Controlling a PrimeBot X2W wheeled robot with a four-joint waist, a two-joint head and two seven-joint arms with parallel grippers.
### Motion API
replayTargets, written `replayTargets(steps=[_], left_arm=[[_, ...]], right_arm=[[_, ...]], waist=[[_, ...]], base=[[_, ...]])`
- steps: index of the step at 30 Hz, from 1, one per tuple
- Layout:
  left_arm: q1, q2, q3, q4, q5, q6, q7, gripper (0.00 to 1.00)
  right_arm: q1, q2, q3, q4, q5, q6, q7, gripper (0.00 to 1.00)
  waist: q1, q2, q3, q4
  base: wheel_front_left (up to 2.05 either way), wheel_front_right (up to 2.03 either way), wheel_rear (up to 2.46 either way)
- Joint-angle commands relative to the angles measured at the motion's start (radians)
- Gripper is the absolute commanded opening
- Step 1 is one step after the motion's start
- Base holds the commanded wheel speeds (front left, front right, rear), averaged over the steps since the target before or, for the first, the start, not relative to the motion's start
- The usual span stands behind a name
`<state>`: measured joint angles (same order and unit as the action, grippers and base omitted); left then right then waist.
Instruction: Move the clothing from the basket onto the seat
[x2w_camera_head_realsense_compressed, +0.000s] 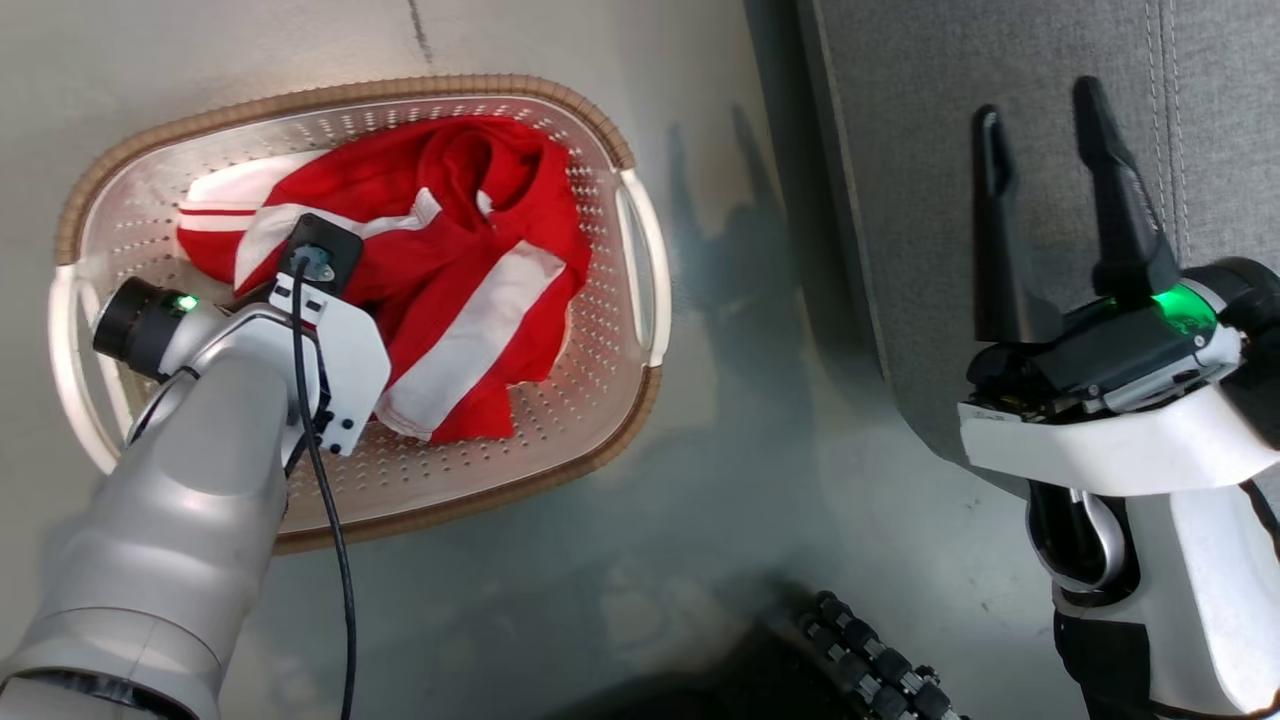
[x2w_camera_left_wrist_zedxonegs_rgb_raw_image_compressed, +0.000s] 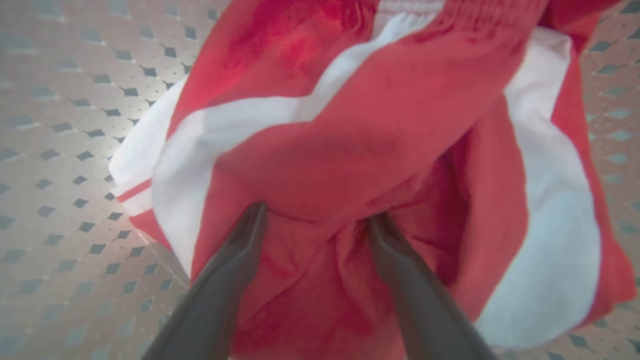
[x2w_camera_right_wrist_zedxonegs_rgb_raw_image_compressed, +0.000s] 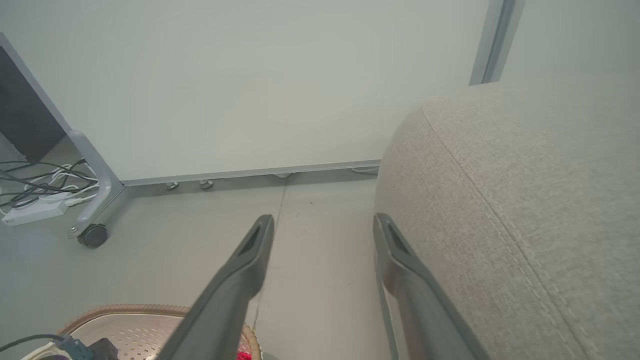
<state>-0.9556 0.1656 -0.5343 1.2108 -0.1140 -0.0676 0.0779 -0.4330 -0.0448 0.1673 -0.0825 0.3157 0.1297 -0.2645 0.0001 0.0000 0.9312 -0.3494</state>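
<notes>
The clothing (x2w_camera_head_realsense_compressed: 470, 250), bright red with broad white bands, lies bunched in the cream perforated basket (x2w_camera_head_realsense_compressed: 560, 420) with a brown rim on the floor at the left. My left arm (x2w_camera_head_realsense_compressed: 200, 450) reaches down into the basket, and its wrist covers the fingers in the head view. In the left wrist view my left gripper (x2w_camera_left_wrist_zedxonegs_rgb_raw_image_compressed: 320, 215) is open, both tips pressed into the red clothing (x2w_camera_left_wrist_zedxonegs_rgb_raw_image_compressed: 350, 140) with a fold bulging between them. My right gripper (x2w_camera_head_realsense_compressed: 1040, 105) stands open and empty over the near edge of the grey seat (x2w_camera_head_realsense_compressed: 920, 150). The right wrist view shows my right gripper (x2w_camera_right_wrist_zedxonegs_rgb_raw_image_compressed: 324, 223) beside the seat (x2w_camera_right_wrist_zedxonegs_rgb_raw_image_compressed: 500, 200).
Bare grey floor (x2w_camera_head_realsense_compressed: 750, 400) separates basket and seat. In the right wrist view a wall stands ahead, with a grey frame leg on a caster (x2w_camera_right_wrist_zedxonegs_rgb_raw_image_compressed: 92, 235) and a power strip with cables (x2w_camera_right_wrist_zedxonegs_rgb_raw_image_compressed: 35, 210) at the left. The basket's rim (x2w_camera_right_wrist_zedxonegs_rgb_raw_image_compressed: 125, 310) shows at the bottom. My base's roller wheel (x2w_camera_head_realsense_compressed: 870, 660) sits low.
</notes>
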Motion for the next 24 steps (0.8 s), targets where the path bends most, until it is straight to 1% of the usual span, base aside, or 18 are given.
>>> replayTargets(steps=[1, 3, 5, 6, 7, 12, 18, 21, 24], left_arm=[[-0.013, 0.016, -0.007, 0.021, 0.008, 0.009, 0.013, 1.0], [-0.019, 0.022, -0.012, 0.037, 0.009, 0.013, 0.031, 1.0], [-0.027, 0.022, -0.016, 0.046, 0.006, 0.013, 0.044, 0.38], [-0.032, 0.021, -0.018, 0.048, 0.006, 0.015, 0.043, 0.25], [-0.034, 0.021, -0.021, 0.05, 0.008, 0.017, 0.042, 0.0], [-0.052, 0.01, -0.036, 0.054, 0.017, 0.028, 0.022, 0.0], [-0.075, -0.021, -0.102, 0.055, 0.068, 0.035, -0.007, 0.0], [-0.083, -0.042, -0.122, 0.048, 0.077, 0.037, -0.037, 0.0], [-0.08, -0.062, -0.121, 0.036, 0.06, 0.034, -0.078, 0.0]], right_arm=[[-0.014, -0.002, 0.007, -0.009, 0.008, 0.002, -0.003, 1.0], [-0.018, -0.002, 0.016, -0.017, 0.011, 0.002, -0.003, 1.0], [-0.021, -0.002, 0.021, -0.021, 0.013, 0.002, -0.003, 1.0], [-0.022, -0.002, 0.022, -0.022, 0.011, 0.002, -0.003, 1.0], [-0.022, -0.002, 0.022, -0.023, 0.011, 0.002, -0.003, 1.0], [-0.02, -0.002, 0.02, -0.02, 0.01, 0.002, -0.003, 1.0], [-0.023, -0.002, 0.011, -0.009, 0.016, 0.002, -0.003, 1.0], [-0.021, -0.002, 0.004, -0.005, 0.012, 0.002, -0.003, 1.0], [-0.009, -0.002, -0.006, -0.001, 0.002, 0.002, -0.003, 1.0]], waist=[[-0.0001, 0.0, 0.011, -0.012], [-0.0001, 0.0, 0.017, -0.018], [-0.0001, 0.0, 0.019, -0.02], [-0.0001, 0.0, 0.02, -0.02], [-0.0001, 0.0, 0.02, -0.02], [-0.0001, 0.0, 0.015, -0.014], [-0.0001, 0.0, -0.01, 0.004], [-0.0001, 0.0, -0.033, 0.017], [-0.0001, 0.0, -0.065, 0.034]], base=[[0.0, 0.0, 0.0], [0.0, 0.0, 0.0], [0.0, 0.0, 0.0], [0.0, 0.0, 0.0], [0.0, 0.0, 0.0], [0.0, 0.0, 0.0], [0.0, 0.0, 0.0], [0.0, 0.0, 0.0], [0.0, 0.0, 0.0]])
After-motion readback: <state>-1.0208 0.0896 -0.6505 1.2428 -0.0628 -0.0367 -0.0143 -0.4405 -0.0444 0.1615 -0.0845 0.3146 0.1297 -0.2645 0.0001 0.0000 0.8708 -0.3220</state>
